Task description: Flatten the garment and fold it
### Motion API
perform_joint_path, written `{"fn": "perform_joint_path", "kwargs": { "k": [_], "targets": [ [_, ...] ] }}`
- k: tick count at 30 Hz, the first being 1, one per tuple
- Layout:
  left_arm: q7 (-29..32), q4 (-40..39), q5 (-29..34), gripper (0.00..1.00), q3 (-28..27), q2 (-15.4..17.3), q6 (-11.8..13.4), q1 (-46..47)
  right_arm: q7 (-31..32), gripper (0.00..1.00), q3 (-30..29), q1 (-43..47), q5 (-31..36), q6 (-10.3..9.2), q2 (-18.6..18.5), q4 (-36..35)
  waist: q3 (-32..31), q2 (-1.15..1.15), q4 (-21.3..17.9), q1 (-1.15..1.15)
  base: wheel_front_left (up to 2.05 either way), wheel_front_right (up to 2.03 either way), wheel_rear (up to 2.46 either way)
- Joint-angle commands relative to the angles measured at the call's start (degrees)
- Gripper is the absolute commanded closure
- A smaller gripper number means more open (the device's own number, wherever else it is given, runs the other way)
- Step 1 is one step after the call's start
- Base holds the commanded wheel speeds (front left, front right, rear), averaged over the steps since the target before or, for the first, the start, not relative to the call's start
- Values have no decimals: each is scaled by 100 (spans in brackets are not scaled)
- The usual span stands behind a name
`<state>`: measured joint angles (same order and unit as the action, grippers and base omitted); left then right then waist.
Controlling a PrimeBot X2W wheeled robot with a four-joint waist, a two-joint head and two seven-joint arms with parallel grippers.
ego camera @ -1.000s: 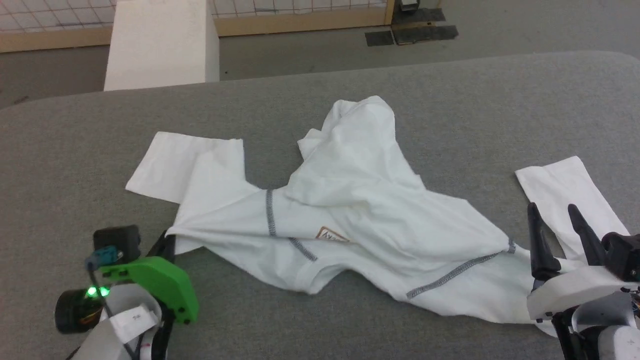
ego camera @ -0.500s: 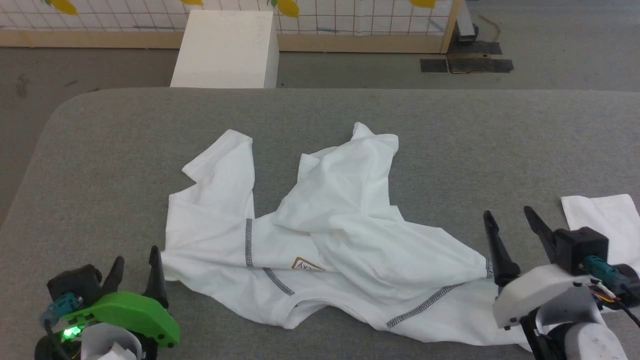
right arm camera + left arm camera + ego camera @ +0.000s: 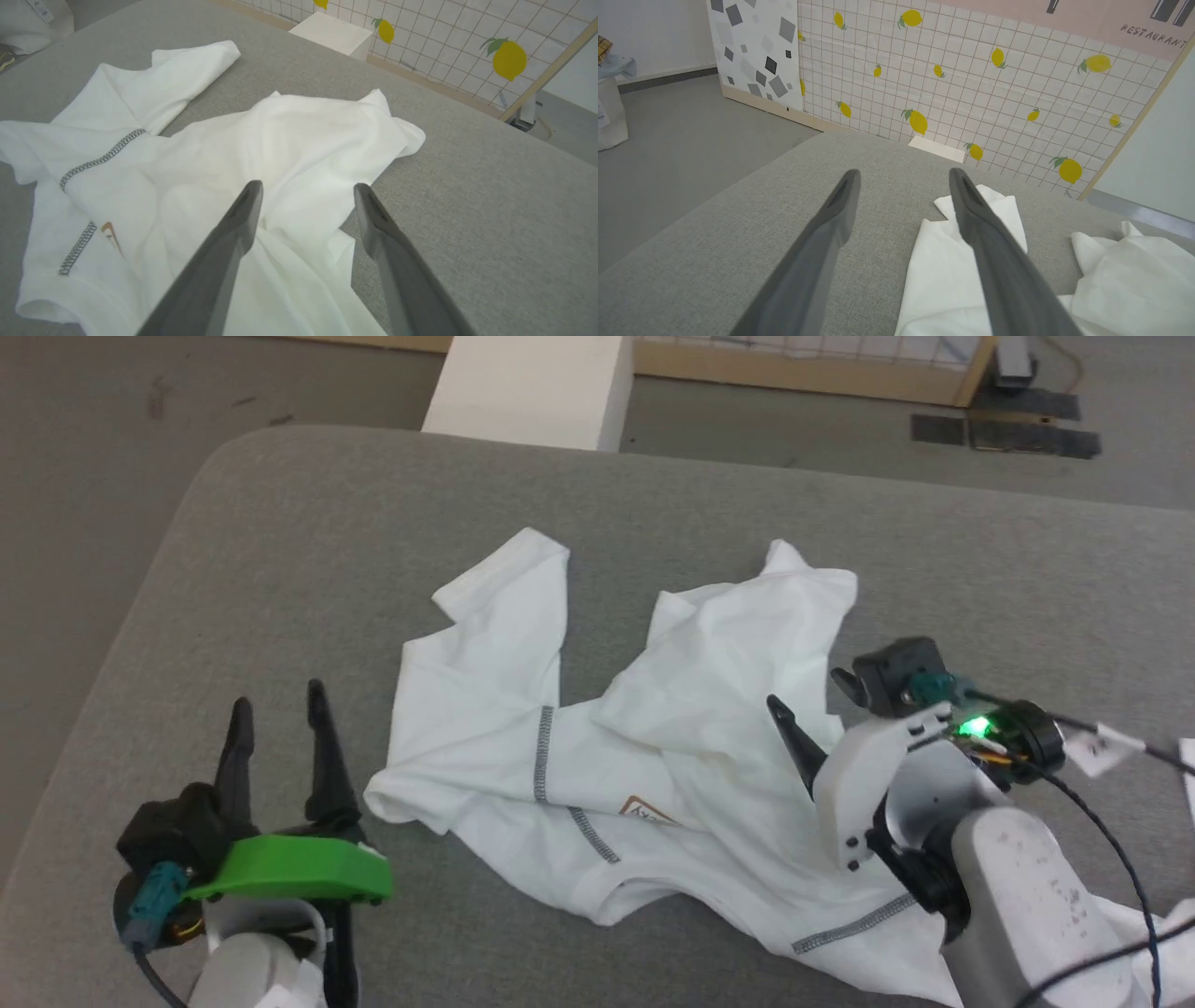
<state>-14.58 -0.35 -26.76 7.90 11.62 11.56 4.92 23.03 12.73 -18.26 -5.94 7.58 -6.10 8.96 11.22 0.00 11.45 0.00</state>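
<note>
The grey cloth-covered desk spreads out under and ahead of both grippers, its rounded corner ahead and to the left of the left gripper.

The garment lies crumpled on the desk between the two grippers, white and unfolded. It starts just to the right of the left gripper and runs on beneath and past the right gripper. One sleeve stretches away ahead and to the right of the left gripper, and the bunched body is heaped under the right gripper's fingers.

A white block stands on the floor beyond the desk's far edge, well ahead of the left gripper.

The left gripper's fingers are spread apart with nothing between them. They point over bare desk, and in the left wrist view the sleeve lies along its right finger. The right gripper's fingers are likewise wide apart and empty in the right wrist view, poised over the body folds; whether they touch the cloth cannot be told.

Grey-black stitching runs across the garment to the right of the left gripper. A small brown-bordered patch sits to the left of the right gripper, partly tucked under a fold.
</note>
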Motion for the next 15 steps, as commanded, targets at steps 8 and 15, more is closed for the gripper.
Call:
{"fn": "perform_joint_path", "kwargs": {
  "k": [8,15],
  "targets": [
    [-40,148,591,0,-312,-655,-638,108,933,58,-148,-770,-158,-9,170,773,443,0,541,0,0,0,0],
    [-41,374,784,0,-474,-822,-901,182,712,100,-740,-1083,188,-9,249,819,477,0,611,0,0,0,0]
  ]
}}
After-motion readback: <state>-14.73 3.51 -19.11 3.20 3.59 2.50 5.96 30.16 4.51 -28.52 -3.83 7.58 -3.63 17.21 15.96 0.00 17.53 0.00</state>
